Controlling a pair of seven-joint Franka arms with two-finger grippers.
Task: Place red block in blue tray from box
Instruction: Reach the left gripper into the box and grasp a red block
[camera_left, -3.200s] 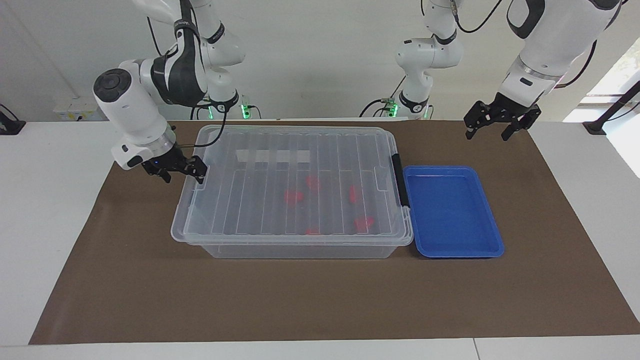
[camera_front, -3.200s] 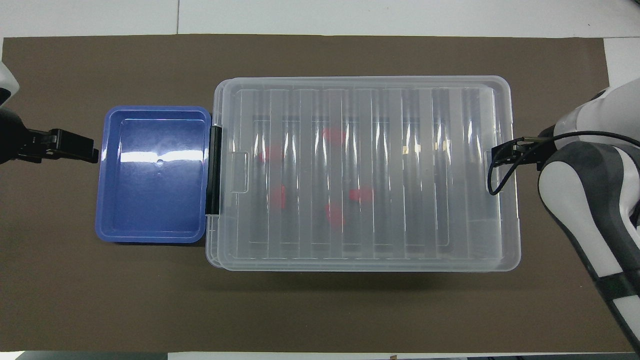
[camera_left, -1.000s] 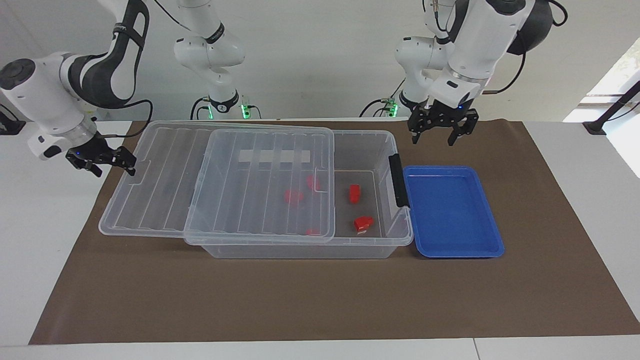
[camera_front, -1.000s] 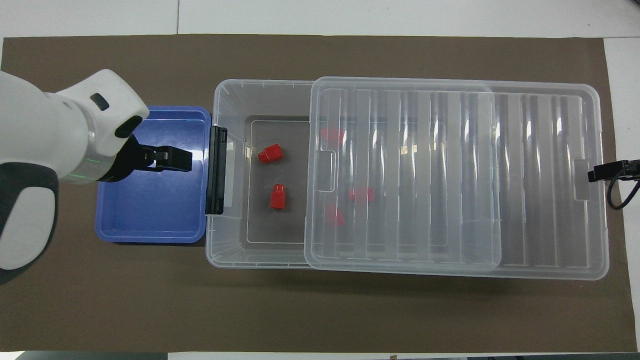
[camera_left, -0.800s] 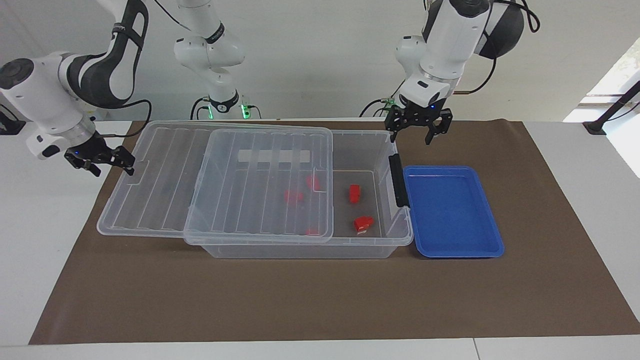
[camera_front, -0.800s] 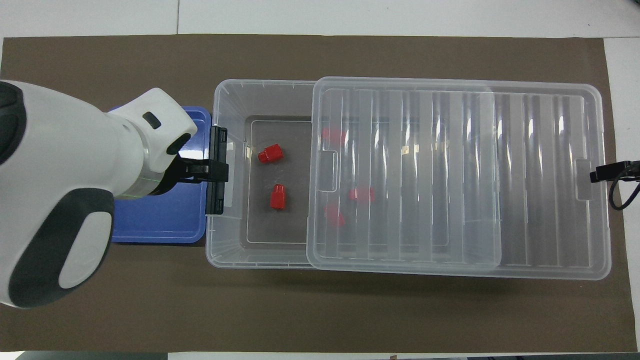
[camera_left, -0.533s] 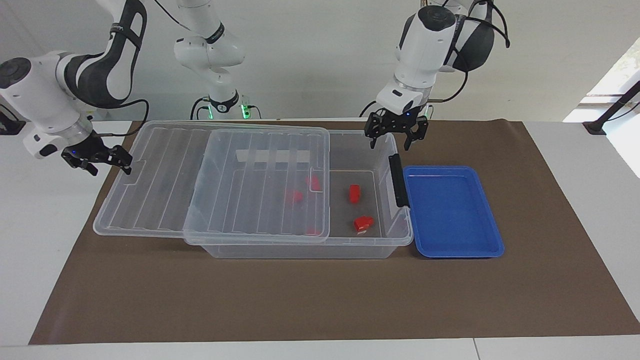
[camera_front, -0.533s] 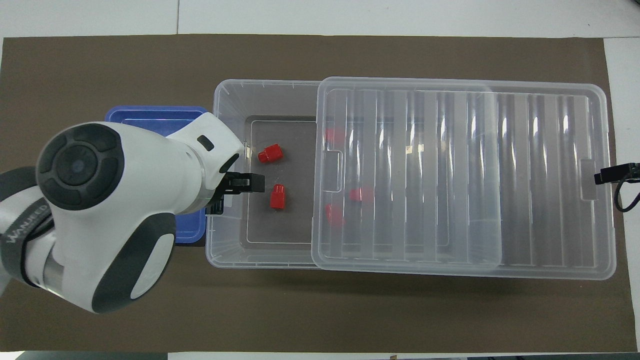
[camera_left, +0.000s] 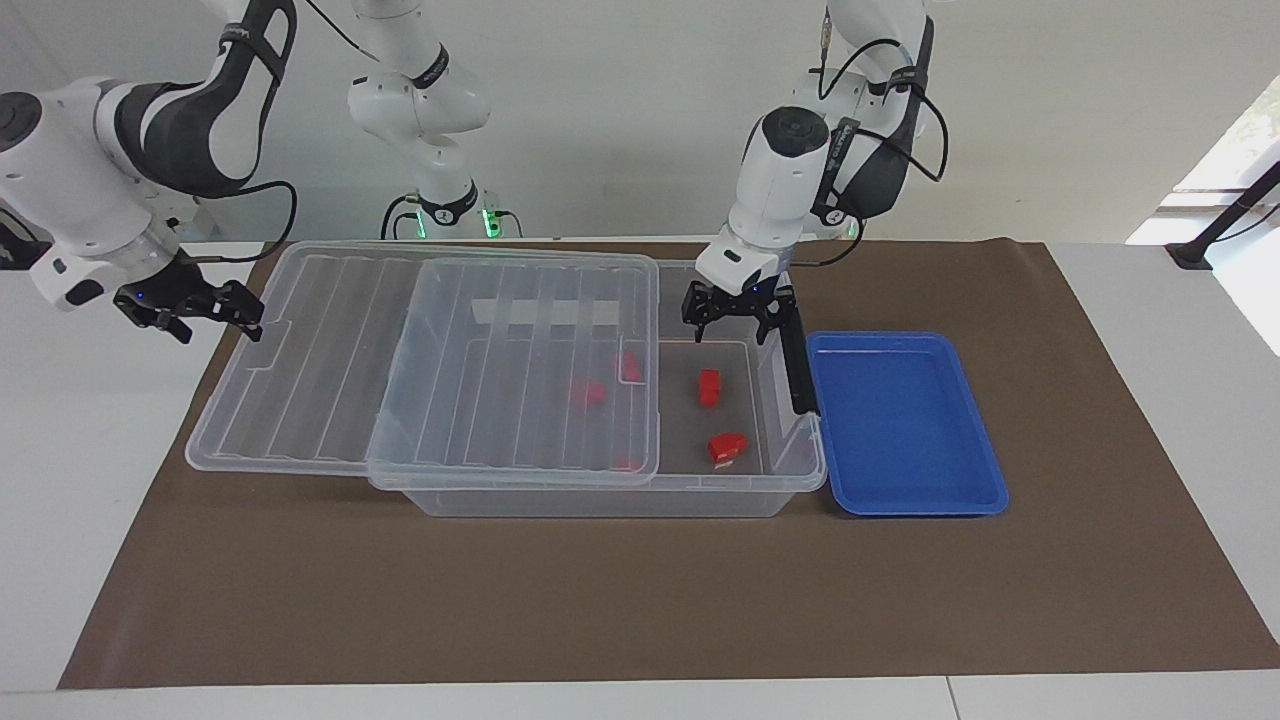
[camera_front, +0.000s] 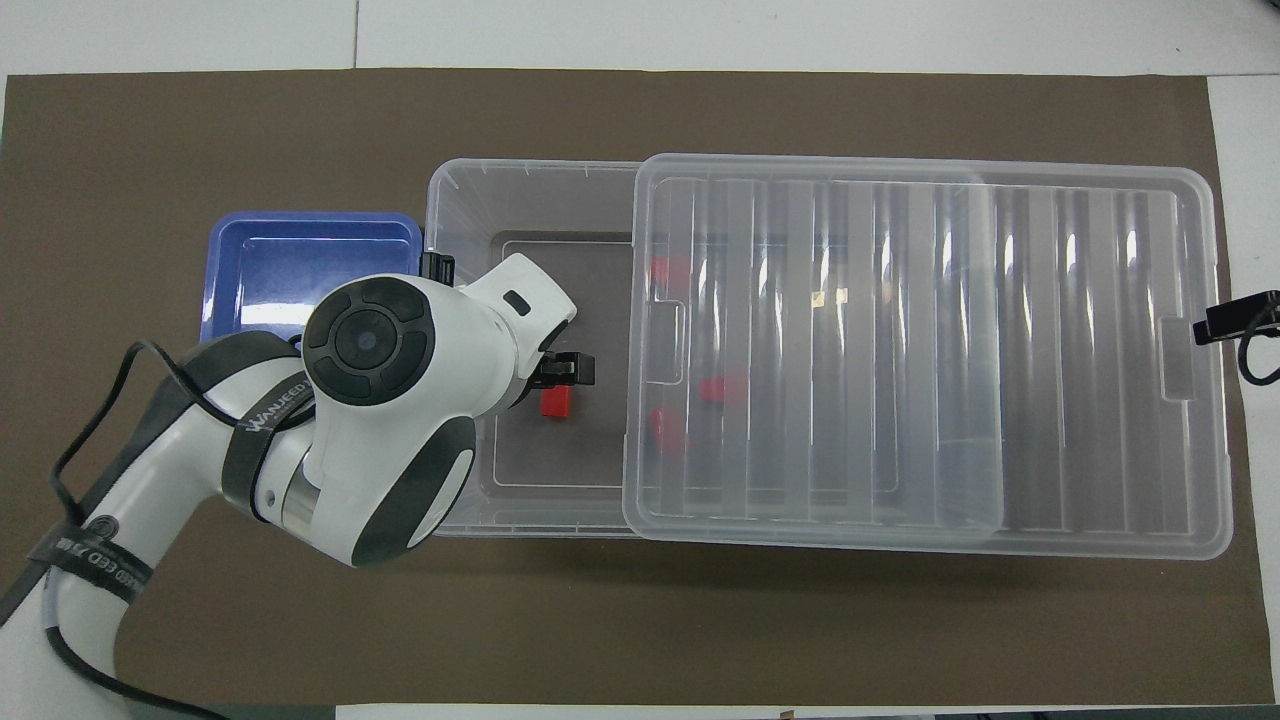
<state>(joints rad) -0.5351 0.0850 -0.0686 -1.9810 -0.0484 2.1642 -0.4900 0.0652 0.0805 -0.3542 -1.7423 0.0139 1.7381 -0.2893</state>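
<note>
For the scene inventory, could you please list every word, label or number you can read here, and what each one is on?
"WANJEED" and more letters too small to read: on the black band around the left arm, overhead view.
Second black band lower on the same arm: white lettering, too small to read.
Box, lid, blue tray: no text visible.

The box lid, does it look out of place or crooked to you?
Yes. The lid sits slid toward the right arm's end, overhanging the box there and leaving the end by the tray uncovered. It lies slightly askew, not square to the rim.
</note>
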